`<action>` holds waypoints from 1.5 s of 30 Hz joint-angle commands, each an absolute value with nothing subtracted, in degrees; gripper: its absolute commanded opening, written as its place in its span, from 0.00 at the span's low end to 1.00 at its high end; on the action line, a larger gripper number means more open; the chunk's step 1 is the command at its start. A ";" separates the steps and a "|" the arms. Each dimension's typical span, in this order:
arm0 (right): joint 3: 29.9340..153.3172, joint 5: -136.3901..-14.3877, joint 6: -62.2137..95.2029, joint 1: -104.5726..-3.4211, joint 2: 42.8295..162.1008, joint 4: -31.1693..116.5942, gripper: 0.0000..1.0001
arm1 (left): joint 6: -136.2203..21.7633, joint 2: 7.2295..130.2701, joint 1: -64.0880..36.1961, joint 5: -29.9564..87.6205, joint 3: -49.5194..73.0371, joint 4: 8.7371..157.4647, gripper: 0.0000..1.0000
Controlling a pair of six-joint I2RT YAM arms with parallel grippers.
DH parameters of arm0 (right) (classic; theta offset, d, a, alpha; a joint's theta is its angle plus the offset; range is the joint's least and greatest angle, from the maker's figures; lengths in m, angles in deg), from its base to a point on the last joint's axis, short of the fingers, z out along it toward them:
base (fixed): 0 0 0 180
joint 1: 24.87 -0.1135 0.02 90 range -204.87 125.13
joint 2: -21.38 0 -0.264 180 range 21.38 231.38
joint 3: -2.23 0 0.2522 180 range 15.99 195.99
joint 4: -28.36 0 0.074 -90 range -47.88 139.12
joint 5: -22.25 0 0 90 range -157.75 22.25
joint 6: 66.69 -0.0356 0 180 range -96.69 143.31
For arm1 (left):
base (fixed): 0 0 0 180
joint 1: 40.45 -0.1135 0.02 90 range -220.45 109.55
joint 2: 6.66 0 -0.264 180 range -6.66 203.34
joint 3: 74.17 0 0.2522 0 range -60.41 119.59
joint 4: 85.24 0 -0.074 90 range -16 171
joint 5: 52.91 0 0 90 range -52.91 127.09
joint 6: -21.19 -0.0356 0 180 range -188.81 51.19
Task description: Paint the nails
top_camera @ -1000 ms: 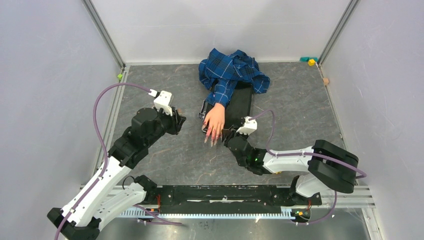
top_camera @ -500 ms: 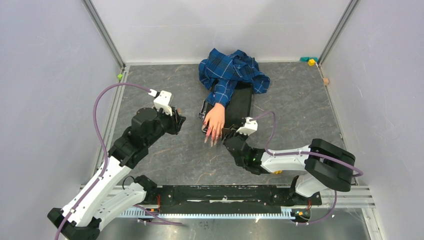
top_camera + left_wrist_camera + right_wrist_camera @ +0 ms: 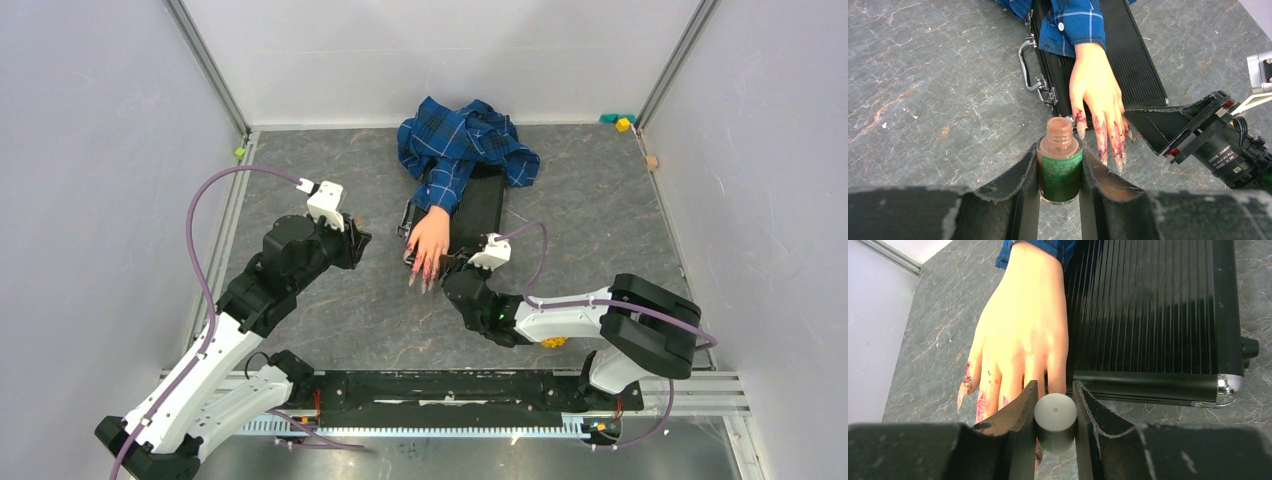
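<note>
A pale mannequin hand [image 3: 432, 238] in a blue plaid sleeve [image 3: 462, 145] lies on a black case [image 3: 482, 205], fingers pointing toward the arms. Its long pointed nails [image 3: 1104, 147] are smeared dark red. My left gripper [image 3: 1059, 151] is shut on an uncapped nail polish bottle [image 3: 1061, 172] with a green label, held upright left of the fingertips. My right gripper [image 3: 1054, 390] is shut on a grey round cap [image 3: 1055, 415], right in front of the fingers [image 3: 1020, 375]. The brush under the cap is hidden. In the top view the right gripper [image 3: 455, 268] sits beside the nails [image 3: 424, 278].
The black case [image 3: 1148, 315] has a metal handle and latches [image 3: 1030, 75] on its left side. Small coloured blocks [image 3: 622, 123] lie in the back right corner and a green bit [image 3: 240, 152] by the left wall. White walls enclose the grey marbled floor [image 3: 330, 310].
The right arm's elbow and forearm have shifted slightly left, nudging the gripper closer along the fingertips. The left arm and bottle have stayed still.
</note>
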State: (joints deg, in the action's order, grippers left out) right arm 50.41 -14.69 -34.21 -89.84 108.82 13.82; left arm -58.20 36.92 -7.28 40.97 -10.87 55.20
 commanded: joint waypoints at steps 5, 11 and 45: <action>53.12 -11.33 -36.91 -90.44 110.23 15.39 0.00 | -60.60 36.92 -7.64 39.91 -10.75 56.54 0.02; 53.01 -10.55 -37.25 -90.52 109.96 16.19 0.00 | -60.59 37.00 -7.66 39.84 -10.72 56.48 0.02; 55.10 -9.52 -38.70 -90.52 111.99 16.28 0.00 | -60.63 36.98 -7.88 39.64 -10.65 56.48 0.02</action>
State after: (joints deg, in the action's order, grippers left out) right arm 52.70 -12.13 -36.98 -90.15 111.27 17.01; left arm -58.24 37.22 -7.65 39.99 -10.87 55.11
